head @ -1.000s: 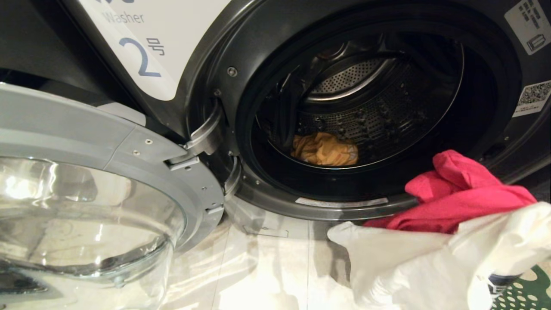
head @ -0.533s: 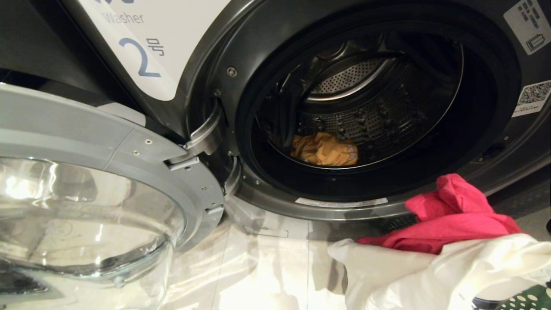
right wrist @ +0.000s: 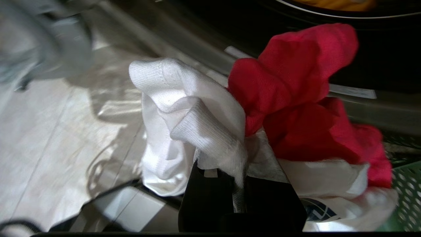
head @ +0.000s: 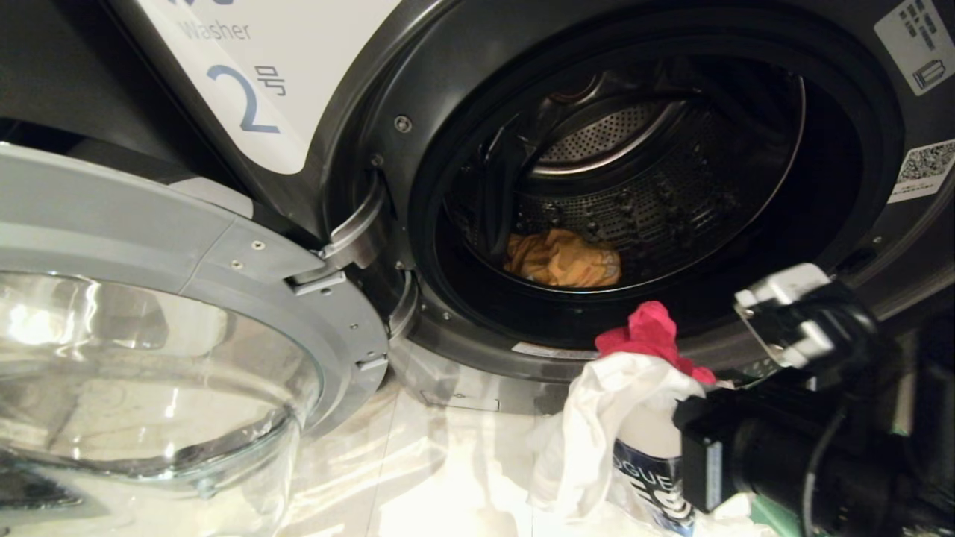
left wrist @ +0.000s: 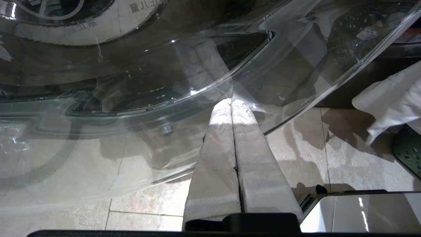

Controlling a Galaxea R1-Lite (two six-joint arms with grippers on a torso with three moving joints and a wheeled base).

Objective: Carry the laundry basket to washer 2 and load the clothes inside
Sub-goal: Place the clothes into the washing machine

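Right wrist view: right claw [right wrist: 241, 184] clamped on white shirt [right wrist: 184, 125], red garment [right wrist: 296, 98] bunched along, lined up for washer 2 [head: 448, 89] drum; left claw [left wrist: 232, 102] clenched, parked.

washer 2 [head: 418, 89] sits door wide open, yellow garment [head: 563, 259] in the drum, white shirt [head: 597, 425] and red garment [head: 647, 330] bunched together just below its opening

The washer [head: 462, 89] stands at the far side, its door [head: 149, 313] swung open to the left. One garment [head: 563, 257] lies inside the drum [head: 642, 194]. Near the opening's lower right edge, the shirt [head: 597, 425] hangs bunched with another garment [head: 645, 332] on top of it, just left of the right arm [head: 806, 440]. Floor [head: 433, 462] lies beneath.
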